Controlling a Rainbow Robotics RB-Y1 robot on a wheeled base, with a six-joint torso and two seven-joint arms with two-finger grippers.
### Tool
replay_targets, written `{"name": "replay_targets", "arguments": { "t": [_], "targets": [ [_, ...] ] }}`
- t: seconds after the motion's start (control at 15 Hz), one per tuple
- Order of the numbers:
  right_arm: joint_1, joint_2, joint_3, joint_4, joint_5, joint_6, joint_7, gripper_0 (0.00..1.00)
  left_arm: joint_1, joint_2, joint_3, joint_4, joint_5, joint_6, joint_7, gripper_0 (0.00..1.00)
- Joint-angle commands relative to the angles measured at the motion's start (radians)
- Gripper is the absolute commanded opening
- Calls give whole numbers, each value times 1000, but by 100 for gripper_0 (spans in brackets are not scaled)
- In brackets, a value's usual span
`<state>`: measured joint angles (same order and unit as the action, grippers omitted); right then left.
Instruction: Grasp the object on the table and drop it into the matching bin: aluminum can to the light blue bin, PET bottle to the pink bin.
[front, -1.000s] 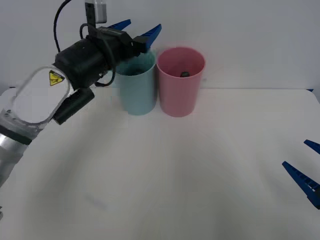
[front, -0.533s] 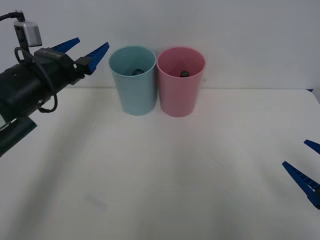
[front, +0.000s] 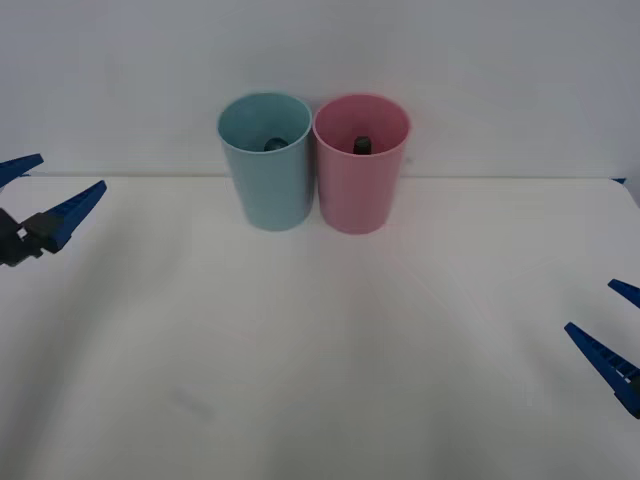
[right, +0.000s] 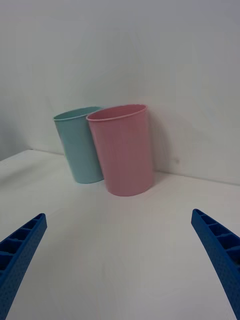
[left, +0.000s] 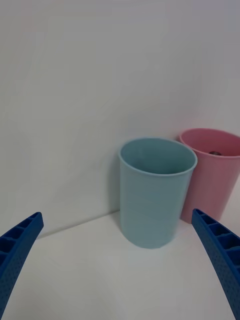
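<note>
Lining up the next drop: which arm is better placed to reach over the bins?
Probably left. The left gripper, open, faces the light blue bin from about rim height; the right gripper, open, hangs lower and farther from the pink bin.

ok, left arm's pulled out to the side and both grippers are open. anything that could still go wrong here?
Two risks, both modest:
1. The light blue bin and the pink bin stand touching near the table's far edge; a nudge to one would likely shift both.
2. A dark item sits inside each bin, so sorting may be worth checking; I can't identify either.
The left gripper and right gripper are open, well clear of the bins.
</note>
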<state>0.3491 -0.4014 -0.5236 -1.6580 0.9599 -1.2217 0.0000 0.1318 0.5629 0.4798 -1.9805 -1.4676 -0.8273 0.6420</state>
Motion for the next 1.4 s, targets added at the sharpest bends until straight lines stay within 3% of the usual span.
{"name": "replay_targets", "arguments": {
  "t": [0.07, 0.33, 0.53, 0.73, 1.0, 1.4],
  "targets": [
    [0, 0, 0, 0, 0, 0, 0, 100, 78, 0, 82, 0, 119, -92, -94, 100],
    [0, 0, 0, 0, 0, 0, 0, 100, 229, 0, 97, -4, 302, -102, -280, 100],
    [0, 0, 0, 0, 0, 0, 0, 100, 328, 0, 106, -44, 354, -104, -321, 100],
    [0, 0, 0, 0, 0, 0, 0, 100, 413, -14, 109, -77, 385, -104, -338, 100],
    [0, 0, 0, 0, 0, 0, 0, 100, 443, -97, 108, -89, 383, -107, -366, 100],
    [0, 0, 0, 0, 0, 0, 0, 100, 443, -100, 88, -89, 383, -108, -374, 100]
  ]
}}
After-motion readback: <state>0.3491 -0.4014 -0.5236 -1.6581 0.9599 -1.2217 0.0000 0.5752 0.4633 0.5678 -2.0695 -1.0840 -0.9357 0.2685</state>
